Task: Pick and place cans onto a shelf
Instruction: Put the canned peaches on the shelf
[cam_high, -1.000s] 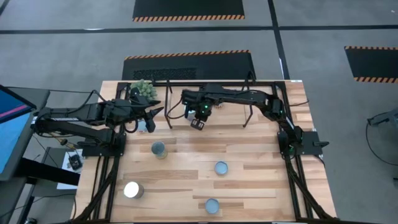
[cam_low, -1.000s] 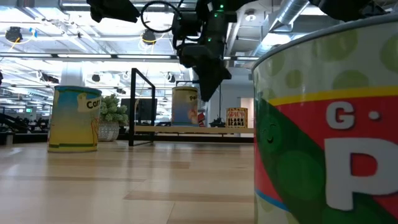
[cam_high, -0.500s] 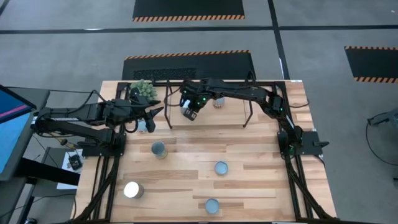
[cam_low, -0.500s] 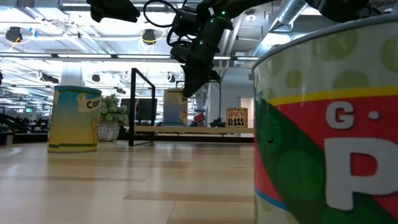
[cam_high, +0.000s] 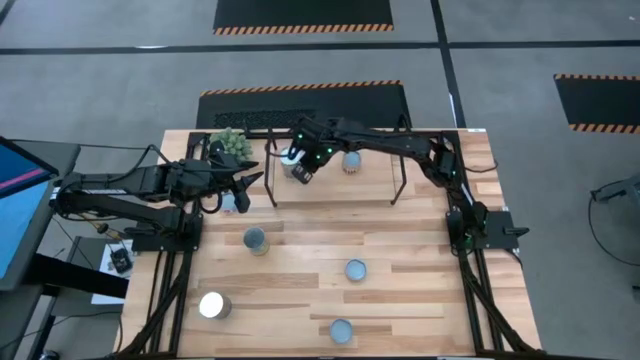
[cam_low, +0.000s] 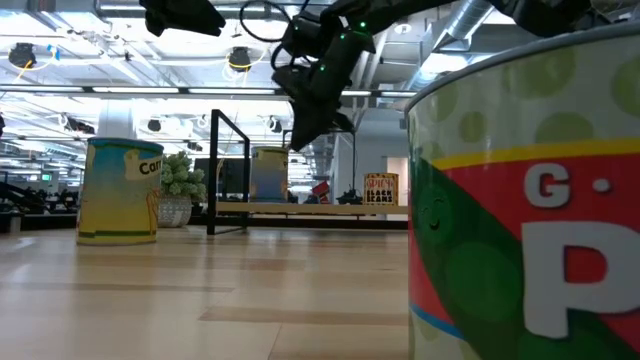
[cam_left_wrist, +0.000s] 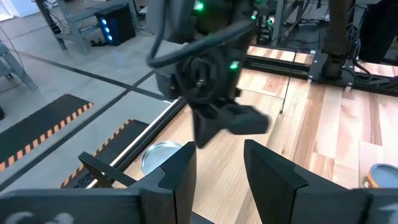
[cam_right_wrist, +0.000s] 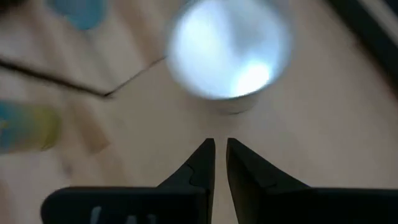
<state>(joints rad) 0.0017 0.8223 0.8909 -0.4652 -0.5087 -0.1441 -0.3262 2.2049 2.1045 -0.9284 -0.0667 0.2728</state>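
Observation:
The shelf of black rails and a wood board stands at the table's far side. A silver-topped can stands upright on the shelf's left part and shows in the low view. My right gripper is shut and empty just near-right of that can, pointing down at a slant. A second can stands on the shelf farther right. My left gripper hovers open and empty left of the shelf. My right gripper has its shut fingertips close by the near side of the can's wall, slanting down from above. A narrow strip of board shows between them, and I cannot tell whether they touch. The can stands upright on the shelf board.
Several cans stand on the table: one near the left gripper, one at mid-table, one and one near the front edge. A green plant stands at the far left corner. A black frame edges the table.
My right gripper has gone toward the table's far and left edges over the shelf. The silver-topped can has slid along the shelf board the same way just ahead of it, staying upright.

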